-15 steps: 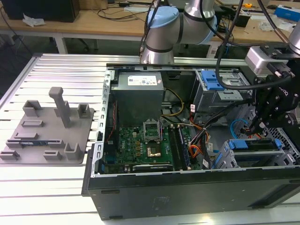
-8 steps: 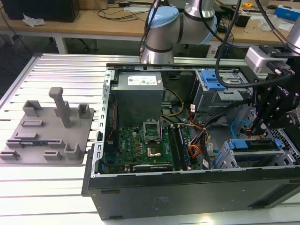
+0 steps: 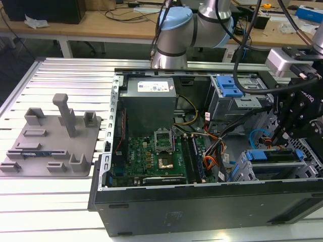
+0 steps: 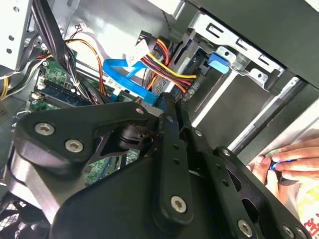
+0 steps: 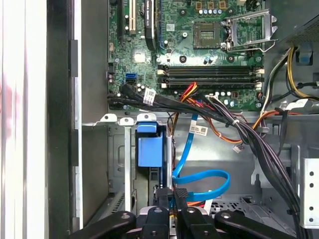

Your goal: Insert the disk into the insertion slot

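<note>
The gripper (image 3: pixel 279 137) is seen at the exterior view's right, lowered into the near right corner of the open case (image 3: pixel 108 151). It hangs just above the slot (image 3: pixel 247 166). The disk (image 3: pixel 275 155) is seen there as a dark slab with blue carrier ends, lying in the grey cage directly beneath the gripper. It is judged to be at least partly in, but how deep it is seated cannot be told.

In the first wrist view the 2 fingers (image 5: pixel 182 201) are drawn together with barely a gap. Nothing can be made out between them, and no grasp on the disk is shown.

3 risks are judged from here:

1. The blue cable (image 5: pixel 199 179) is looped just beside the fingers, with the black bundle (image 5: pixel 249 139) close by. Either could be snagged or pressed under the disk if the gripper is moved sideways or down.
2. If the disk is pushed while tilted in the cage, it could jam on the rails. Force would then be passed into the thin sheet metal or the carrier.
3. A hand (image 4: pixel 289 167) is seen in the second wrist view, close to the case wall. It could be struck or pinched by an arm motion toward that side.
</note>
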Action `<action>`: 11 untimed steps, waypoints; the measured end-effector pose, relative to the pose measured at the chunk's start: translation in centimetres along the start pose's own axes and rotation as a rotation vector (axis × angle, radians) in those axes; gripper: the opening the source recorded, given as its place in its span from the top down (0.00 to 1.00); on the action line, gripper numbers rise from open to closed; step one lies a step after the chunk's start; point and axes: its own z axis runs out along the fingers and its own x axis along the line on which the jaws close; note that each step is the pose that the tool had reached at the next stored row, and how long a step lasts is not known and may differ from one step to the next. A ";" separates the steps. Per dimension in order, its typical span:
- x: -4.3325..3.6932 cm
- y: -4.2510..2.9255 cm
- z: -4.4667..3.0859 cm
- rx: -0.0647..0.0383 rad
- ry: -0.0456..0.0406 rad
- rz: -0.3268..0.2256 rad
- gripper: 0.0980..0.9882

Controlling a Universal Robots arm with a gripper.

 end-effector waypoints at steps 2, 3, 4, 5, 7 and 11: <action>0.43 0.00 -0.01 0.000 -0.0052 0.000 0.93; 0.67 0.00 0.01 0.000 -0.0096 0.000 0.93; 0.87 0.01 0.02 0.000 -0.0136 0.000 0.93; 1.13 0.01 0.04 0.000 -0.0214 0.000 0.93; 1.18 0.01 0.03 0.001 -0.0262 0.000 0.93; 1.20 0.01 0.04 0.001 -0.0266 0.000 0.93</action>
